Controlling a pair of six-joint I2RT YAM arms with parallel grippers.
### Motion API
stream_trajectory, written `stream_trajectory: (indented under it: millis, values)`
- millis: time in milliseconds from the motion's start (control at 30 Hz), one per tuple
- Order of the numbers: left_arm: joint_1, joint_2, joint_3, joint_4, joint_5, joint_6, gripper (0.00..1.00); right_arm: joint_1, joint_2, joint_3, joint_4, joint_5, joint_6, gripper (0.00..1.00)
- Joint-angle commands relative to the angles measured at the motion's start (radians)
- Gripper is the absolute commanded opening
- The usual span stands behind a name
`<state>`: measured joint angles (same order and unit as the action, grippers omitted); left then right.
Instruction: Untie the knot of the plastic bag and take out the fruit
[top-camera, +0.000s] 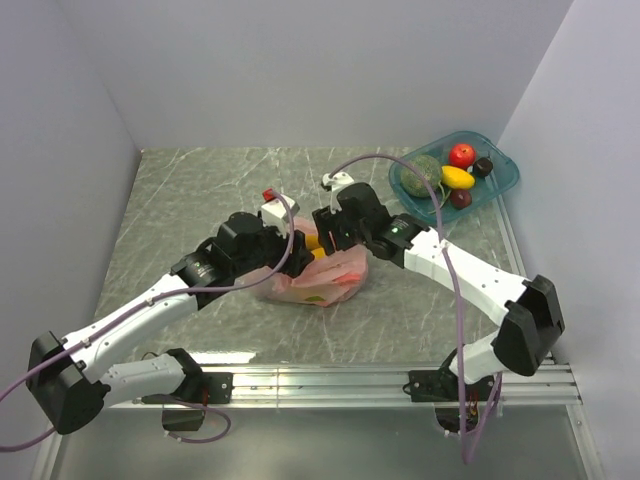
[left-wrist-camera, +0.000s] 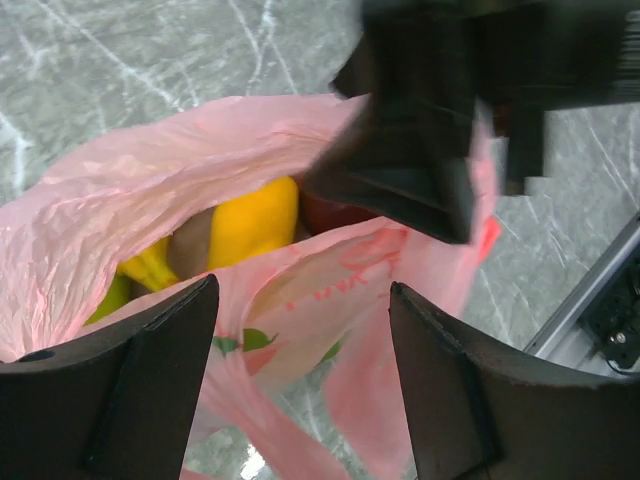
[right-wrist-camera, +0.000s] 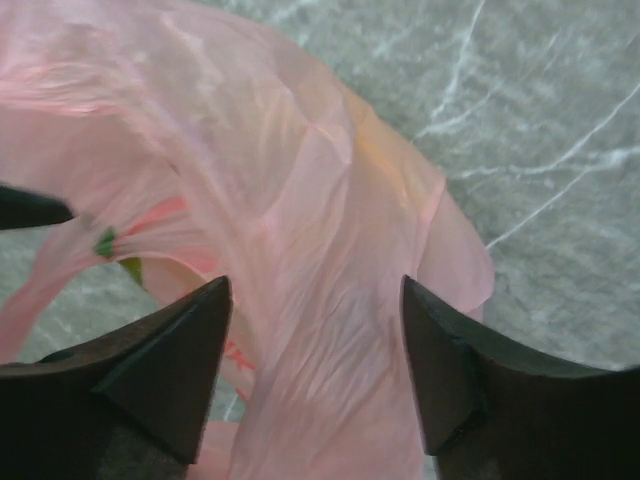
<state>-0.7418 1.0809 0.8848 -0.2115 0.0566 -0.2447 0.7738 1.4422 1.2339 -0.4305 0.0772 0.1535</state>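
Note:
The pink plastic bag (top-camera: 322, 287) lies mid-table between both arms, its mouth gaping in the left wrist view (left-wrist-camera: 120, 180). Inside shows fruit: a yellow oval (left-wrist-camera: 255, 220), a banana tip (left-wrist-camera: 150, 266) and a bit of green (left-wrist-camera: 110, 300). The knot is out of view. My left gripper (top-camera: 296, 254) hovers open over the bag's near wall (left-wrist-camera: 300, 340), nothing pinched. My right gripper (top-camera: 325, 237) is open too, its fingers straddling a fold of pink film (right-wrist-camera: 315, 340) without closing on it. Its dark body (left-wrist-camera: 430, 130) hangs over the bag's far rim.
A teal tray (top-camera: 507, 182) at the back right holds a red apple (top-camera: 461, 154), a dull-green melon (top-camera: 420, 175), a yellow fruit (top-camera: 457, 178) and dark ones. Two small white pieces (top-camera: 338, 180) (top-camera: 275, 205) sit on top of my grippers. An aluminium rail (top-camera: 330, 380) runs along the near edge.

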Motion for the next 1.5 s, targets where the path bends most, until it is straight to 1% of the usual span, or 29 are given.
stream_trajectory:
  millis: [0,33,67,100,133,167,200,233,400,567,733,800,867,900,933,967,1000,1033,1067,1133,1167,1267,1333,1367,1400,1433,1467]
  values:
    - [-0.028,0.011,-0.006,0.047,0.029,0.024,0.75,-0.028,0.004,-0.016,0.036,-0.04,-0.014,0.66]
    - [-0.031,0.008,-0.012,0.047,0.031,0.028,0.75,-0.027,-0.012,-0.042,0.045,-0.04,-0.011,0.57]
    - [-0.034,0.008,-0.017,0.049,0.031,0.036,0.75,-0.028,-0.023,-0.056,0.053,-0.036,-0.008,0.37]
    - [-0.037,0.01,-0.023,0.049,0.032,0.05,0.75,-0.031,-0.038,-0.068,0.07,-0.03,0.004,0.27]
    - [-0.037,0.013,-0.023,0.047,0.032,0.057,0.75,-0.034,-0.067,-0.095,0.078,-0.027,0.009,0.19]
    - [-0.039,0.022,-0.017,0.046,0.034,0.064,0.75,-0.034,-0.083,-0.109,0.087,-0.036,0.012,0.08]
    - [-0.041,0.03,-0.012,0.043,0.04,0.079,0.76,-0.042,-0.097,-0.12,0.099,-0.043,0.018,0.03]
    - [-0.041,0.037,-0.006,0.044,0.038,0.087,0.76,-0.044,-0.12,-0.132,0.102,-0.051,0.021,0.0]
    - [-0.045,0.108,0.031,0.076,0.026,0.13,0.76,-0.047,-0.149,-0.146,0.102,-0.074,0.021,0.0]
    - [-0.051,0.204,0.052,0.095,0.025,0.117,0.73,-0.045,-0.16,-0.165,0.13,-0.111,0.035,0.0]
    - [-0.088,0.248,0.007,0.112,0.003,0.018,0.72,-0.06,-0.151,-0.168,0.156,-0.087,0.049,0.0]
    - [-0.106,0.248,-0.047,0.12,-0.02,-0.04,0.72,-0.097,-0.148,-0.166,0.177,-0.08,0.067,0.0]
    - [-0.111,0.228,-0.116,0.119,-0.017,-0.08,0.73,-0.137,-0.146,-0.172,0.2,-0.079,0.102,0.0]
    - [-0.113,0.217,-0.144,0.116,-0.021,-0.126,0.72,-0.158,-0.146,-0.177,0.228,-0.079,0.116,0.0]
    - [-0.113,0.19,-0.194,0.115,-0.027,-0.151,0.72,-0.209,-0.14,-0.18,0.24,-0.058,0.132,0.0]
    - [-0.113,0.177,-0.217,0.109,-0.032,-0.191,0.72,-0.234,-0.134,-0.179,0.265,-0.051,0.173,0.0]
    - [-0.113,0.163,-0.236,0.084,-0.038,-0.214,0.72,-0.26,-0.125,-0.177,0.271,-0.048,0.197,0.0]
    - [-0.114,0.143,-0.262,0.066,-0.046,-0.24,0.72,-0.313,-0.102,-0.169,0.28,-0.047,0.224,0.0]
    - [-0.113,0.136,-0.271,0.042,-0.05,-0.289,0.72,-0.335,-0.089,-0.166,0.289,-0.047,0.277,0.0]
    - [-0.113,0.114,-0.285,-0.032,-0.054,-0.332,0.71,-0.392,-0.049,-0.159,0.322,-0.05,0.325,0.0]
    - [-0.114,0.103,-0.297,-0.052,-0.081,-0.37,0.7,-0.406,-0.036,-0.154,0.326,-0.042,0.368,0.0]
    - [-0.113,0.042,-0.331,-0.097,-0.107,-0.425,0.64,-0.419,0.007,-0.136,0.332,-0.002,0.399,0.0]
    - [-0.113,-0.017,-0.345,-0.091,-0.112,-0.444,0.61,-0.418,0.012,-0.125,0.331,-0.052,0.383,0.0]
    - [-0.113,-0.036,-0.352,-0.082,-0.113,-0.456,0.61,-0.407,0.003,-0.131,0.349,-0.074,0.356,0.07]
    - [-0.113,-0.054,-0.354,-0.069,-0.118,-0.458,0.61,-0.394,-0.012,-0.137,0.348,-0.074,0.341,0.17]
    - [-0.113,-0.08,-0.356,-0.059,-0.121,-0.461,0.61,-0.378,-0.049,-0.14,0.34,-0.092,0.322,0.4]
    - [-0.113,-0.09,-0.354,-0.03,-0.12,-0.461,0.61,-0.36,-0.071,-0.136,0.32,-0.079,0.279,0.49]
